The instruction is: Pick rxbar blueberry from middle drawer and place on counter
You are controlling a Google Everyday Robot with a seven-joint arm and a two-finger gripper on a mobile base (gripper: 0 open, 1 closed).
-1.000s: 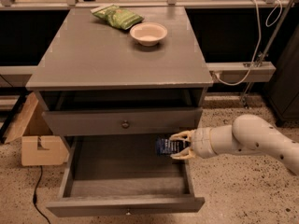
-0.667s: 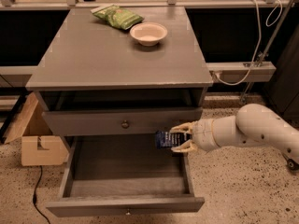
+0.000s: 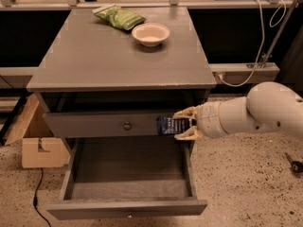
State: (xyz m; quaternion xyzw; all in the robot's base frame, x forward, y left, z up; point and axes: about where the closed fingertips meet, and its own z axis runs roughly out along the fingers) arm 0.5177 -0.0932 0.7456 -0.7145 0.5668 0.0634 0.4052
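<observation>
Between the jaws: rxbar (image 3: pixel 169 126), pinched by its right end, one jaw above and one below, with the bar sticking out to their left, roughly level. The pick half looks done: the bar is out of the drawer (image 3: pixel 69 174), which stands open below the jaws, grey floor showing. The bar hangs in front of the upper drawer front (image 3: pixel 90 125), right of its knob (image 3: pixel 127 126); can't tell if it's touching or just off the panel. The arm (image 3: pixel 265 110) comes in from the right of the jaws. The whole place half is left. The counter (image 3: pixel 118 56) is above and left of the jaws, with its front edge set back behind the bar. My read is that the bar can go straight up without clipping that edge. Well above the jaws, toward the counter's back, are the bowl (image 3: pixel 150 34) and the green bag (image 3: pixel 119 17), near each other. The front part nearest the jaws shows plain grey wood, so there looks to be room for the drop. Call it roughly halfway: grasp and extraction done; lift, carry-over and release not yet done.
</observation>
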